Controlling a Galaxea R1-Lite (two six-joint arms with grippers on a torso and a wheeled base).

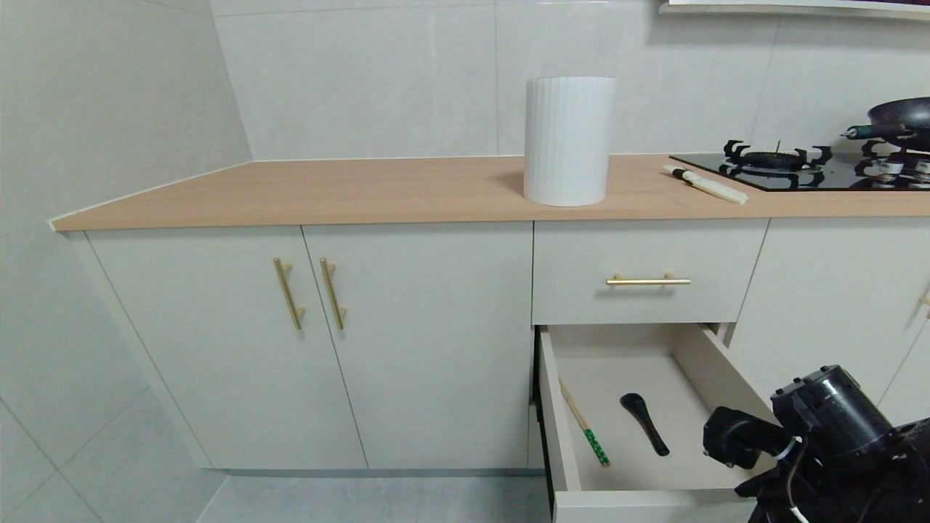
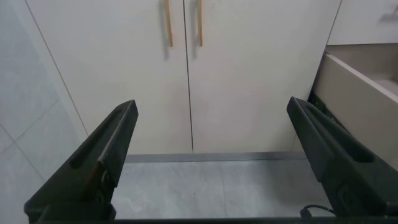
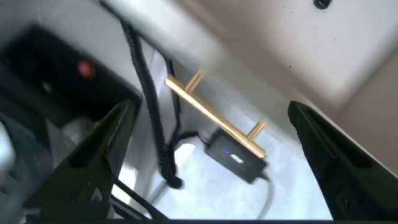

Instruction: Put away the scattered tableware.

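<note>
Head view, drawer point(image 1: 559, 407): the lower one is pulled out, under a closed drawer with a gold handle point(image 1: 648, 280).
Head view, chopsticks point(image 1: 583, 425): they lie inside the open drawer along its left wall, with the green end toward the front.
Head view, black spoon point(image 1: 644, 423): it lies on the drawer floor near the chopsticks and does not touch them.
Head view, pale long utensil point(image 1: 703, 184): it lies on the wooden countertop point(image 1: 327, 192), between the white ribbed container point(image 1: 569, 142) and the stove point(image 1: 814, 171).
Head view, right arm point(image 1: 828, 428): it is low, beside the right wall of the open drawer.
Left wrist view, left gripper point(image 2: 211, 109): the fingers are spread wide and hold nothing. Behind them are the cabinet doors point(image 2: 249, 68) and the floor point(image 2: 205, 186).
Right wrist view, right gripper point(image 3: 211, 111): the fingers are spread wide, with nothing between them. Beyond them are a gold bar handle point(image 3: 236, 132) and black cables point(image 3: 149, 112).
</note>
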